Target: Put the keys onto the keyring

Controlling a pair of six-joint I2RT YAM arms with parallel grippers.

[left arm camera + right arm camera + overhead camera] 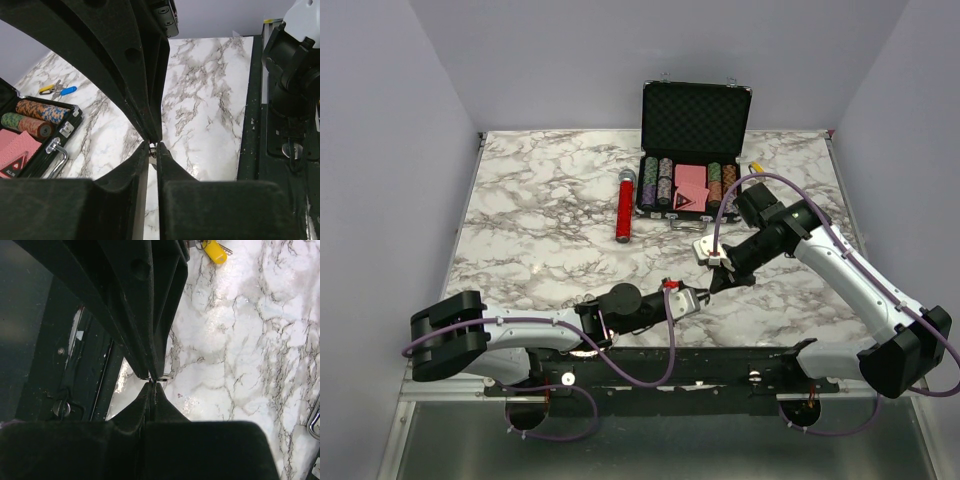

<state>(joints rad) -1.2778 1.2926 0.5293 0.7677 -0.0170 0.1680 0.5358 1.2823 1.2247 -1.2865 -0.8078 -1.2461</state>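
My left gripper (698, 297) and right gripper (716, 279) meet tip to tip above the table's near middle. In the left wrist view my left gripper (154, 148) is pinched on a small silver metal piece (152, 148), apparently a key; most of it is hidden. In the right wrist view my right gripper (154, 382) is shut on the same thin silver piece (164, 376). A bunch of keys with blue and yellow tags (58, 90) lies flat on the table just right of the case. Its yellow tag shows in the top view (756, 167) and the right wrist view (215, 250).
An open black case of poker chips (692, 190) stands at the back, its metal handle (56, 152) facing me. A red cylinder (624, 208) lies left of the case. The black base rail (720, 362) runs along the near edge.
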